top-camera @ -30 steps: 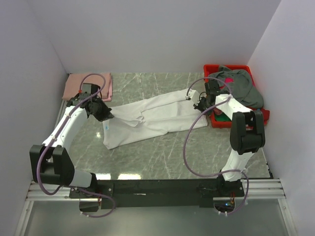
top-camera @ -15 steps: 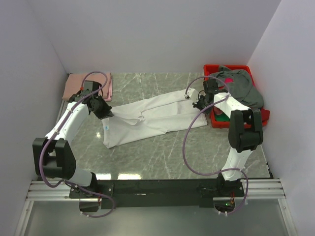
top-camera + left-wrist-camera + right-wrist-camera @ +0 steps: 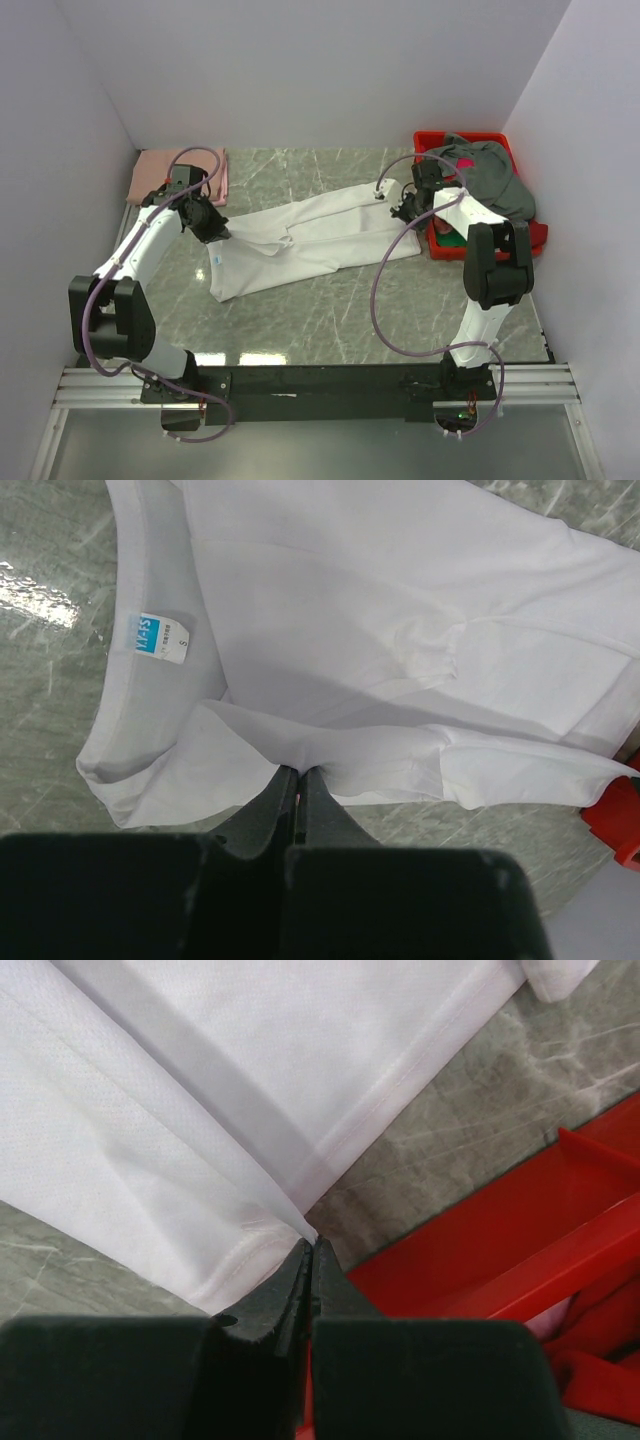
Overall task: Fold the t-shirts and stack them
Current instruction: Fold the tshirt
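Observation:
A white t-shirt (image 3: 305, 240) lies stretched across the middle of the table, folded lengthwise, its blue neck label (image 3: 150, 637) near the left end. My left gripper (image 3: 217, 232) is shut on the shirt's cloth at the left end, seen pinched between the jaws in the left wrist view (image 3: 299, 770). My right gripper (image 3: 402, 211) is shut on the shirt's hem at the right end (image 3: 311, 1242), beside the red bin. A salmon-pink t-shirt (image 3: 152, 172) lies folded at the back left. A grey t-shirt (image 3: 490, 175) hangs over the bin.
The red plastic bin (image 3: 440, 245) stands at the back right, against the right wall, with red cloth (image 3: 600, 1360) inside it. White walls close in the table on the left, back and right. The arms' bases sit along the near edge.
Both grippers have moved slightly toward the back wall with the white shirt's ends held. The shirt has barely shifted with them.

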Controlling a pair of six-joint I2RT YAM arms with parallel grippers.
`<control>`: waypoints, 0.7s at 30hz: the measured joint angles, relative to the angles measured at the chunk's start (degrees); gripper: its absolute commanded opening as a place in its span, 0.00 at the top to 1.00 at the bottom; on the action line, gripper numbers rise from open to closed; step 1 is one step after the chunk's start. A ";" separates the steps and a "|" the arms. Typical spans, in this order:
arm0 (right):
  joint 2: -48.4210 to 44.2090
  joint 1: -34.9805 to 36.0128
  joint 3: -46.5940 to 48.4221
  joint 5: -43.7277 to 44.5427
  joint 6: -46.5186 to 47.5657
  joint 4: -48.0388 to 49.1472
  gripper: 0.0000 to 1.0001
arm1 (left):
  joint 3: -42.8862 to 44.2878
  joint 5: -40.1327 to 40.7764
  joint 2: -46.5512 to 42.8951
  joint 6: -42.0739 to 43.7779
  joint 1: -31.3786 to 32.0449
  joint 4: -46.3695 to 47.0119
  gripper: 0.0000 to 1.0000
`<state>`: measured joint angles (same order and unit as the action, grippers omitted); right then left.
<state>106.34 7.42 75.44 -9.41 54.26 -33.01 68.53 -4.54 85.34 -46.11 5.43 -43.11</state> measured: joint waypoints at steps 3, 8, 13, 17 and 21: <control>0.04 0.17 0.57 0.13 -0.11 0.02 0.99 | 0.07 0.28 0.35 0.04 0.00 -0.02 1.00; 0.57 0.33 1.29 0.35 -0.44 0.02 0.99 | 0.76 0.94 1.44 0.44 0.00 -0.04 1.00; 1.88 0.44 1.42 0.66 -0.48 0.02 0.99 | 2.38 1.38 2.84 0.83 0.00 -0.11 1.00; 2.84 0.48 1.46 1.01 -0.63 0.00 0.99 | 3.93 1.44 4.63 1.49 0.00 -0.13 1.00; 3.10 0.48 1.46 1.25 -0.66 0.00 0.99 | 5.01 1.49 6.47 1.79 0.00 -0.13 1.00</control>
<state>109.45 7.90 76.90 -8.16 53.60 -33.01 73.54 -3.05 91.81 -44.31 5.43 -43.24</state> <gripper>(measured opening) 0.010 0.013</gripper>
